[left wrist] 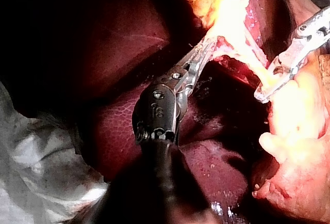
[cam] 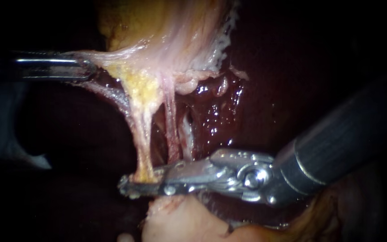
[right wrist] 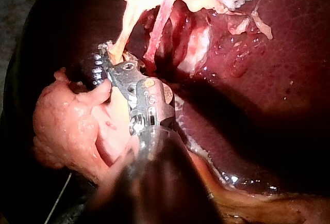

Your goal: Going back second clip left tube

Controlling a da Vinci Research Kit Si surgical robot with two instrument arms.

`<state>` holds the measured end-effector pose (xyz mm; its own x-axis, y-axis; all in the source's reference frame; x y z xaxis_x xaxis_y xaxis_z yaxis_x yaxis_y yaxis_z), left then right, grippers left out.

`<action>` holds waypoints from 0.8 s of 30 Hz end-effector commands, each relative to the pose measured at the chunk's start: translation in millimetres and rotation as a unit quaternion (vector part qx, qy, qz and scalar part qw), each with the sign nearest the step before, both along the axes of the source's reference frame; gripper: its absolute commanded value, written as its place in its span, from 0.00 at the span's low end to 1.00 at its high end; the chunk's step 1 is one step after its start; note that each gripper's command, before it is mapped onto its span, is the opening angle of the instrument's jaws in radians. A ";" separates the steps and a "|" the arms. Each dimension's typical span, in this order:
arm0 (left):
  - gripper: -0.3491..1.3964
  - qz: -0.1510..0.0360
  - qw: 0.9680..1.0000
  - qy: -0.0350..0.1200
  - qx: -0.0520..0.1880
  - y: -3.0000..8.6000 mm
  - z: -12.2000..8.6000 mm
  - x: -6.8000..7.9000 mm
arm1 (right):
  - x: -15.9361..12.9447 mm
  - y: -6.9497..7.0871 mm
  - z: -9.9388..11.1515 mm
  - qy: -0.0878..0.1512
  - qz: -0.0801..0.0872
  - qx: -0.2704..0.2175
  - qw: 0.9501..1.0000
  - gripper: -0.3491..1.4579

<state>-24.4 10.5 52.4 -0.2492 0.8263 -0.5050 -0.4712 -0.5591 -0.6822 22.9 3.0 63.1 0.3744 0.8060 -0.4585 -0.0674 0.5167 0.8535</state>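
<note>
While the left instrument [cam: 90, 69] has its hand clenched on pale tissue [cam: 117, 56], the right instrument [cam: 131, 183] lies crosswise.
Its hand clamps the upright left tube [cam: 142, 134] at the lower end; backing off likely means releasing, then sliding along its shaft.

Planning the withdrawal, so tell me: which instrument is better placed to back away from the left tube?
Right. The right instrument sits at the lower end of the left tube, with room to slide out along its shaft. The left instrument has jaws shut on pale tissue, stretching it taut.
</note>
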 end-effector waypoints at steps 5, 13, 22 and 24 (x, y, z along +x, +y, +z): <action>0.00 0.000 1.000 0.000 0.000 0.0 0.0 0.0 | 0.0 -0.2 0.1 0.006 -0.009 0.003 1.000 0.03; 0.00 0.000 1.000 0.000 0.000 0.0 0.0 0.0 | 0.6 -0.2 0.4 0.022 0.001 -0.015 1.000 0.42; 0.00 0.000 1.000 0.000 0.000 0.0 0.0 -0.1 | 0.5 1.2 1.9 0.007 0.028 -0.105 0.994 0.47; 0.00 0.000 1.000 0.000 0.000 0.0 0.0 -0.1 | 0.1 1.6 2.4 0.006 0.029 -0.117 0.993 0.47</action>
